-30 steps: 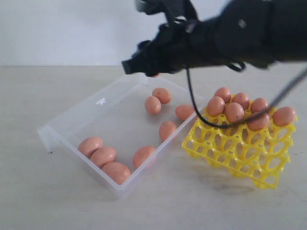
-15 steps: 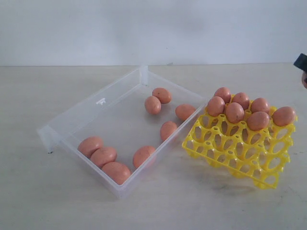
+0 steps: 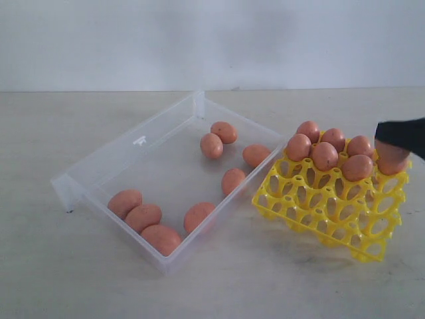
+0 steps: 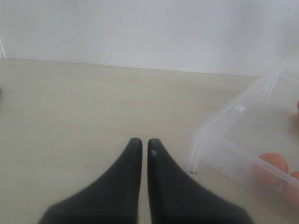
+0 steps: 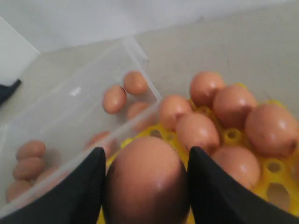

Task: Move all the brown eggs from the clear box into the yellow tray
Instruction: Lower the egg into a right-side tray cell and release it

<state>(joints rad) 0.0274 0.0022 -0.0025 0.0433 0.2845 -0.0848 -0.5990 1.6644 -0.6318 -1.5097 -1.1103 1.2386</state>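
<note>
My right gripper [image 5: 145, 151] is shut on a brown egg [image 5: 147, 186], one black finger on each side of it. It hangs just over the yellow tray [image 3: 332, 212]. In the exterior view only its dark tip [image 3: 392, 143] shows, above the tray's far right corner. Several brown eggs [image 3: 325, 155] sit in the tray's far cells. Several more eggs [image 3: 143, 217] lie loose in the clear box [image 3: 99, 166], some at the near end and some at the far end. My left gripper [image 4: 141, 142] is shut and empty above bare table beside a corner of the box [image 4: 233, 116].
The box and the tray stand side by side on a pale tabletop [image 3: 265, 279], the tray tilted against the box's right side. A white wall [image 3: 199, 40] runs behind the table.
A second ago the right arm stretched over the box's far side. It swung off to the right and out of the exterior view, and now its tip has come in over the tray's right end.
</note>
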